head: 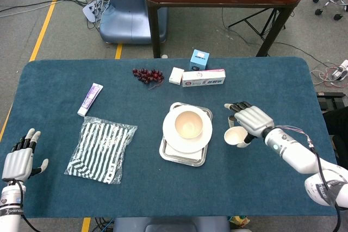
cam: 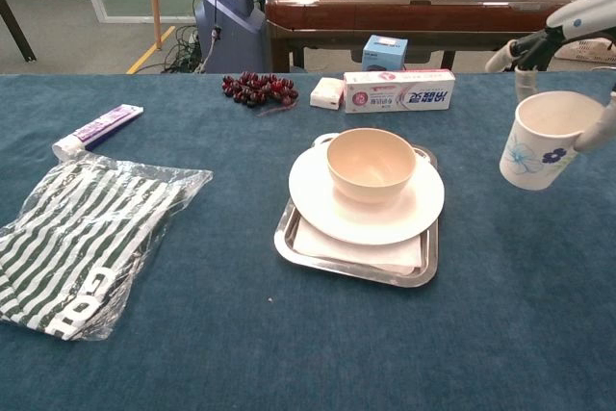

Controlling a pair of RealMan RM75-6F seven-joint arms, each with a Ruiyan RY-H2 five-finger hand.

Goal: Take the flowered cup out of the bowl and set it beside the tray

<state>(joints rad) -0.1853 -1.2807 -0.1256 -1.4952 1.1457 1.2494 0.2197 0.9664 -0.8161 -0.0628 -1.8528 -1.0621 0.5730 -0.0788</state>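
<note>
My right hand (head: 251, 120) (cam: 568, 55) grips the white flowered cup (head: 235, 136) (cam: 541, 152) by its rim, to the right of the metal tray (head: 167, 156) (cam: 292, 238) and apart from it. The cup tilts slightly; I cannot tell whether its base touches the blue cloth. On the tray stands a white plate (head: 175, 143) with the cream bowl (head: 188, 124) (cam: 371, 164) on it, and nothing shows inside the bowl. My left hand (head: 17, 161) hovers open at the table's near left corner, holding nothing.
A striped bag in clear plastic (head: 101, 149) (cam: 72, 238) lies left of the tray. A purple tube (head: 90, 99), grapes (head: 148, 74), a small white box (head: 175, 75), a toothpaste box (head: 203, 77) and a blue carton (head: 199, 59) line the far side.
</note>
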